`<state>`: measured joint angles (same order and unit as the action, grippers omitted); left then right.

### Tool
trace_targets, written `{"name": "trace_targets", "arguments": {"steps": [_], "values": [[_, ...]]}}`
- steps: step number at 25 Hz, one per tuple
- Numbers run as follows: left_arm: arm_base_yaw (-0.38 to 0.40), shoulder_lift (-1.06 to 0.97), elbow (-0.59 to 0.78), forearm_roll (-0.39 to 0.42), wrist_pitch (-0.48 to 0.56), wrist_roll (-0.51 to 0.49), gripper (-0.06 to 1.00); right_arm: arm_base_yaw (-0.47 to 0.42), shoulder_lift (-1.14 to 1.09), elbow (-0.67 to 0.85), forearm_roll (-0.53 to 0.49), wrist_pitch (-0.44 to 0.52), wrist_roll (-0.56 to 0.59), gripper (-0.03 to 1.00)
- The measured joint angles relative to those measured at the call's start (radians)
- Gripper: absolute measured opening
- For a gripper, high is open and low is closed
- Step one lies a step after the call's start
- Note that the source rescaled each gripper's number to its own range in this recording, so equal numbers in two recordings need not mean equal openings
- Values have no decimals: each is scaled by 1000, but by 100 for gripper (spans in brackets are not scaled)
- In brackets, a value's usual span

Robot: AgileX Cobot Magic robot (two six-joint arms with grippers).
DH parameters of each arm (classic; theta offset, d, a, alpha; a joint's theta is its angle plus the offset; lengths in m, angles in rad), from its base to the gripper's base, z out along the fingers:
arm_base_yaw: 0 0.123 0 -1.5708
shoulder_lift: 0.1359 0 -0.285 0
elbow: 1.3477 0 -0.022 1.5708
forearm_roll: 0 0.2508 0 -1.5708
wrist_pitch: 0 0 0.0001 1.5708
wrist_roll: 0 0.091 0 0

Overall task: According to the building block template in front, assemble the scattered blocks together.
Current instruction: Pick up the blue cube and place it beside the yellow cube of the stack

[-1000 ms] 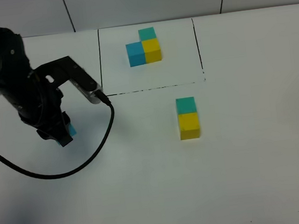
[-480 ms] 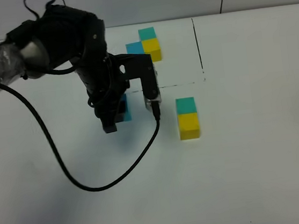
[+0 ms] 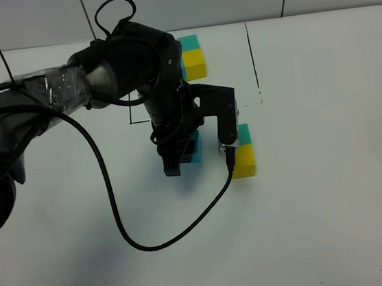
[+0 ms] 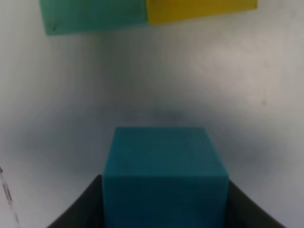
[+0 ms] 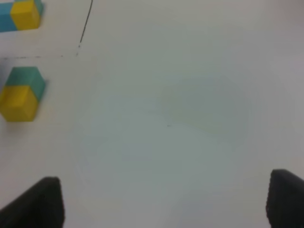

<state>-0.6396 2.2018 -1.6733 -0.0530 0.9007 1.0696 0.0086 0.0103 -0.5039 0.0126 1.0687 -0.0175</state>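
Observation:
The sky-blue block (image 3: 193, 147) is held in my left gripper (image 3: 183, 156), which is shut on it just left of the other two scattered blocks. In the left wrist view the blue block (image 4: 165, 175) fills the space between the dark fingers (image 4: 80, 211). The teal-green block (image 3: 244, 134) and the yellow block (image 3: 243, 162) sit joined on the table, also seen as teal (image 4: 92, 16) and yellow (image 4: 199, 7). The template (image 3: 193, 54) lies behind, partly hidden by the left arm. My right gripper (image 5: 161, 204) stands open over bare table, right of the teal block (image 5: 26, 78) and yellow block (image 5: 18, 102).
A thin black drawn line (image 3: 251, 53) frames the template area on the white table (image 3: 334, 189). The left arm's black cable (image 3: 154, 244) loops over the table in front. A tiled wall runs along the back edge.
My left arm has carried the blue block from the far left across the table to the right, ending beside the teal-and-yellow pair. The pair has not moved.

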Motion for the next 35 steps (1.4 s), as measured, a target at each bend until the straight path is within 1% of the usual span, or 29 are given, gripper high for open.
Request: {"name": "trace_targets", "arguments": {"steps": [8,12,18,27,35], "values": [[-30,74,-21,7,-5,-70,0,0,0,0,0,0,0,73],[-37,78,-26,5,-18,-77,0,0,0,0,0,0,0,73],[-40,82,-28,-42,-45,-77,0,0,0,0,0,0,0,73],[-42,84,-29,-80,-45,-94,0,0,0,0,0,0,0,73],[-43,87,-29,-88,-35,-99,0,0,0,0,0,0,0,73]]}}
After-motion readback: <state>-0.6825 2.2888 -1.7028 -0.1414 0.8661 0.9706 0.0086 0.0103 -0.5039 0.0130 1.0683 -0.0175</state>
